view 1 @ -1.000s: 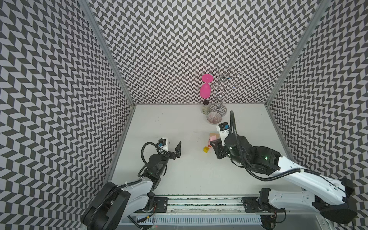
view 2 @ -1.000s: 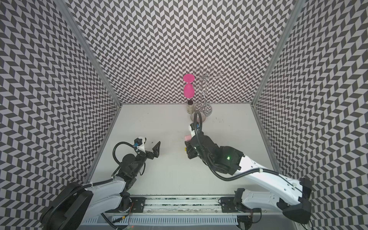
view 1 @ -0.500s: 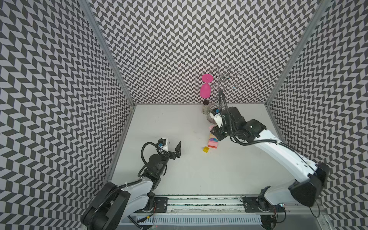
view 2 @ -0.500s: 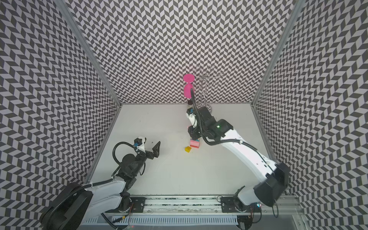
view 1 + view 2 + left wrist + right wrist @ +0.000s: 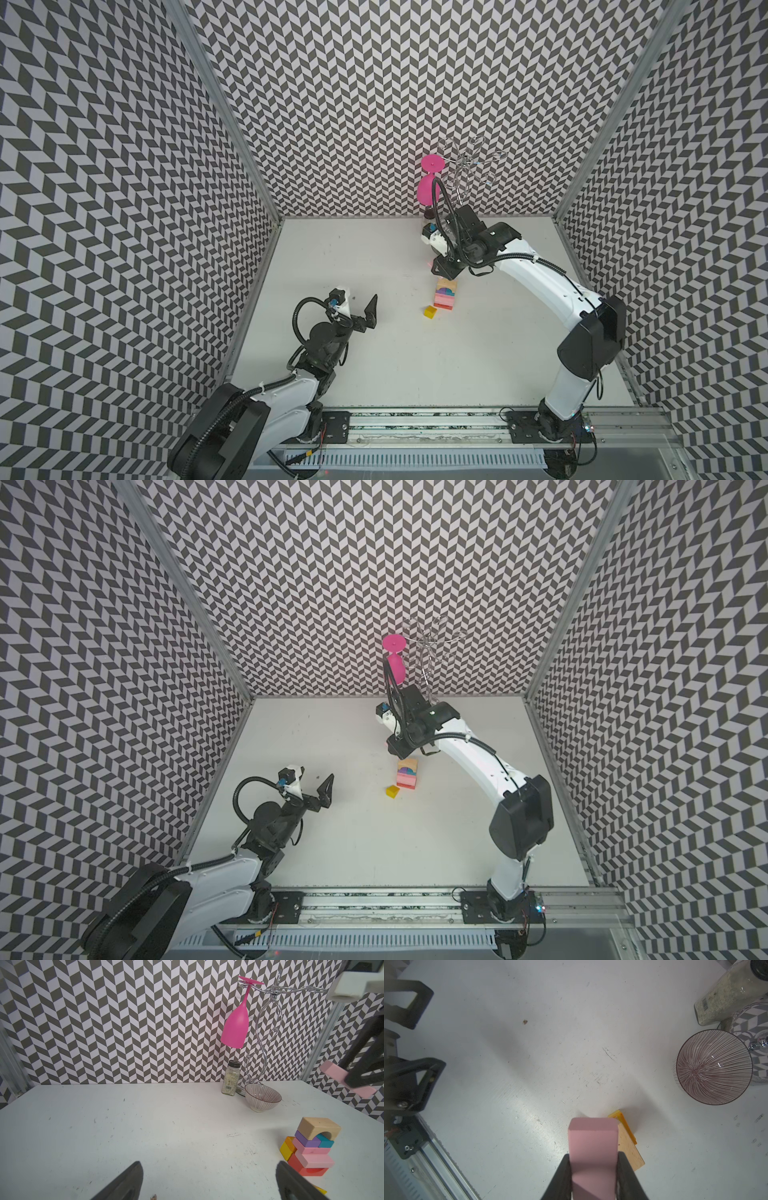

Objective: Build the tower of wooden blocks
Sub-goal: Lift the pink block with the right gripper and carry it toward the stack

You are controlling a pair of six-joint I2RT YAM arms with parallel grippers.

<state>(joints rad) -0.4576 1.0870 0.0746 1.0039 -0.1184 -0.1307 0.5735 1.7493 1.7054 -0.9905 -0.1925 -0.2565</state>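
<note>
No words or numbers can be read; the spice jar (image 5: 231,1078) bears a barcode label, its digits too small.

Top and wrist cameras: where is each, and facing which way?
Top views: high over the front rail, looking down on the table; left arm and right arm show.
Left wrist: low, facing the back wall and block tower; open left gripper shows.
Right wrist: above the table, looking down; right gripper shut on the pink slab.
Shared: both wrist views show the striped bowl.
</note>
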